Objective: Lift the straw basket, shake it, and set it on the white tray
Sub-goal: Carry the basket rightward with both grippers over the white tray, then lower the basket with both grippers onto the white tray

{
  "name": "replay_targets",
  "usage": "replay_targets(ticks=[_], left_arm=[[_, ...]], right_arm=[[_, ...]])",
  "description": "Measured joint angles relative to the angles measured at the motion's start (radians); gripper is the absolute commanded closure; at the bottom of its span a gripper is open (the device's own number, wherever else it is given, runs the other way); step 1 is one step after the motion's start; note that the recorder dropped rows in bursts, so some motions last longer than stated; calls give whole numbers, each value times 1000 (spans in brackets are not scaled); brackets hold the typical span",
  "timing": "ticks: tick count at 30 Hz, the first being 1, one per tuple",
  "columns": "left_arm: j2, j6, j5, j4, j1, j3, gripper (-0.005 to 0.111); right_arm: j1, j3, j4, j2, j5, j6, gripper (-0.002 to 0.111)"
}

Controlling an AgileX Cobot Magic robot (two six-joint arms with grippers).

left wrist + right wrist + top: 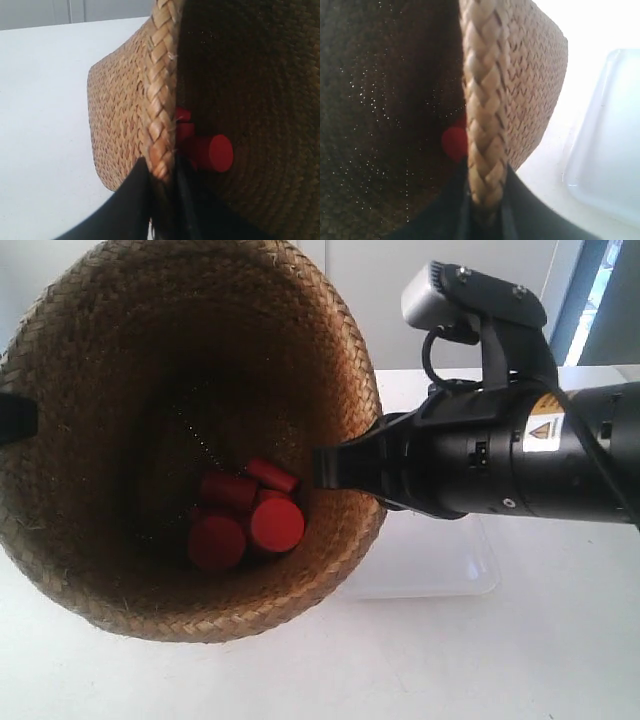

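The straw basket (pixel 120 570) fills the exterior view's left, held up off the table and tipped so its mouth faces the camera. Several red cylinders (pixel 246 518) lie inside it. The arm at the exterior view's right has its gripper (pixel 335 468) clamped over the basket's braided rim. In the right wrist view my right gripper (pixel 485 205) is shut on the rim (pixel 482 110). In the left wrist view my left gripper (pixel 162 175) is shut on the opposite rim (pixel 160 90). The white tray (pixel 440 560) lies on the table behind and below the basket.
A white tabletop (pixel 520 660) spreads under everything. In the right wrist view the tray (pixel 610 145) sits close beside the basket's outer wall. Windows and a wall stand at the back of the exterior view.
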Motion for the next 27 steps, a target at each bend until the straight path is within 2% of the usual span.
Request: replay_targets(ticks=[3, 6, 8, 11, 14, 19, 27], left_arm=[[2, -2, 2, -8, 0, -12, 107], [-31, 58, 22, -81, 0, -102, 107], [-74, 101, -1, -97, 0, -139, 107], [-51, 15, -65, -49, 10, -43, 107], [26, -18, -39, -29, 12, 45, 107], [16, -6, -28, -36, 13, 35, 107], [1, 34, -53, -49, 13, 17, 107]], right_arm=[[0, -22, -11, 2, 23, 1, 108], [13, -118, -13, -60, 106, -14, 108], [35, -146, -46, -125, 50, -21, 108], [15, -86, -121, -103, -48, 69, 108], [18, -33, -125, 11, 9, 104, 108], [31, -34, -104, 27, 59, 124, 108], [31, -51, -115, 11, 30, 124, 108]])
